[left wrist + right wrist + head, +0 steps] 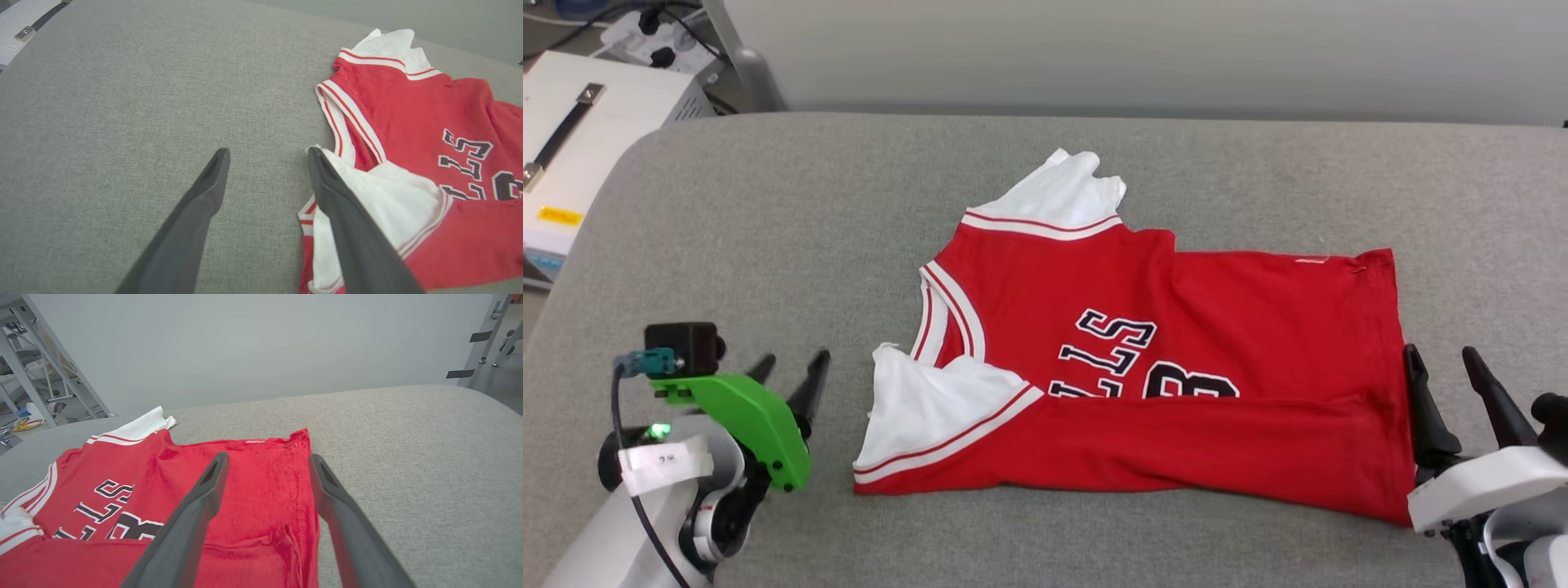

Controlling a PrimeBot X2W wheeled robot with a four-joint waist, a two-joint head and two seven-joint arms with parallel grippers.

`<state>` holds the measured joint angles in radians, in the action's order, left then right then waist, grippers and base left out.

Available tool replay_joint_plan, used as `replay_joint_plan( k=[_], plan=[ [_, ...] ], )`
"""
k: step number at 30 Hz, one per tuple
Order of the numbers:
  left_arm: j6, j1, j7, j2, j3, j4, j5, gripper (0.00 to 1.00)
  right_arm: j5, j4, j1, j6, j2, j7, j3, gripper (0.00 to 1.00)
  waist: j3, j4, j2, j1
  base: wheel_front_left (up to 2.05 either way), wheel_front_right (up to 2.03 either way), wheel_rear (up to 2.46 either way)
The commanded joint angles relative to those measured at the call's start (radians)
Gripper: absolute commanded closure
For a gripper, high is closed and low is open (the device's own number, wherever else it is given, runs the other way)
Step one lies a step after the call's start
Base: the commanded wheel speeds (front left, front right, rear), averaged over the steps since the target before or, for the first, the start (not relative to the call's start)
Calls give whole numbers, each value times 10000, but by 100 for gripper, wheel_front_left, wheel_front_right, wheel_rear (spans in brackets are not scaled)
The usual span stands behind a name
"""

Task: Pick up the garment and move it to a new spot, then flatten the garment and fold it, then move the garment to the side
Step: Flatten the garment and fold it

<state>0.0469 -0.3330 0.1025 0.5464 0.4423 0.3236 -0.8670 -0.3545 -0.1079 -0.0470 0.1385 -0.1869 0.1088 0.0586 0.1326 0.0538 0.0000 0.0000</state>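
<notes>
The garment [1176, 359], a red jersey T-shirt with white sleeves and black lettering, lies on the grey padded table [768, 245]. Its near long edge is folded up over the lower half of the lettering. My left gripper [792, 366] stands open just left of the collar end, with nothing between its fingers. In the left wrist view the left gripper [267, 157] has its right finger beside the white sleeve [392, 200]. My right gripper [1441, 359] is open at the hem end. In the right wrist view the right gripper [267, 461] hovers over the garment [253, 486] near its hem.
A white box [580, 139] with a black strap stands off the table's left corner, with cables behind it. A grey wall [1143, 49] runs behind the table. Metal frame legs [36, 367] show at the left of the right wrist view.
</notes>
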Motion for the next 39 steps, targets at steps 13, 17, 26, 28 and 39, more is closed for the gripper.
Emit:
replay_joint_plan(
  k=[13,17,26,28,39],
  plan=[
    [536,1162,4000,792,392,-1842,-1927,0,331,937,684,-78,580,-625,249,0,-137,-484,0,0,0,0,0],
    [532,1012,4174,550,655,-1686,-1869,0,255,1067,637,-78,586,-787,208,0,182,-593,0,0,0,0,0],
    [-76,300,4871,-274,1471,-186,-1875,3,100,964,485,-78,582,-981,385,0,687,-670,0,0,0,0,0],
    [-232,210,4896,-400,1570,-1,-1875,98,67,860,499,-78,602,-1111,453,0,701,-668,0,0,0,0,0],
    [-562,84,4420,-252,1630,-218,-1541,100,-900,445,972,-78,-197,-3218,887,0,360,-508,0,0,0,0,0]
  ],
)
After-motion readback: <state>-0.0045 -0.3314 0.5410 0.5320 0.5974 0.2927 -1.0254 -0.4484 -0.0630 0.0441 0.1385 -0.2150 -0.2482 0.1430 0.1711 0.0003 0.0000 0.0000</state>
